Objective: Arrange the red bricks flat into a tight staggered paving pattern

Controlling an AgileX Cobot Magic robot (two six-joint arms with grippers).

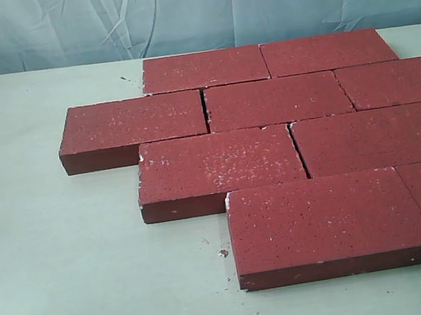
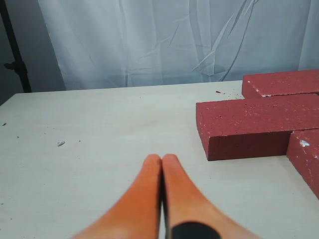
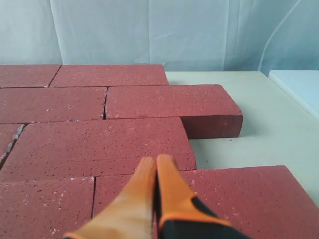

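Dark-red bricks (image 1: 273,102) lie flat on the pale table (image 1: 59,249), nine by my count, in four staggered rows that touch or nearly touch. Thin gaps show in the second and third rows. I judge them heavy, rigid and gritty, so they should not slip, though the chipped, whitish corners suggest edges that crumble if knocked. I would shove one by a long side face, low and at mid-length, rather than try to lift it. The left gripper (image 2: 162,158) hangs over bare table beside the pattern's edge, fingers pressed together, holding nothing. The right gripper (image 3: 156,159) hovers above the bricks, likewise closed and empty.
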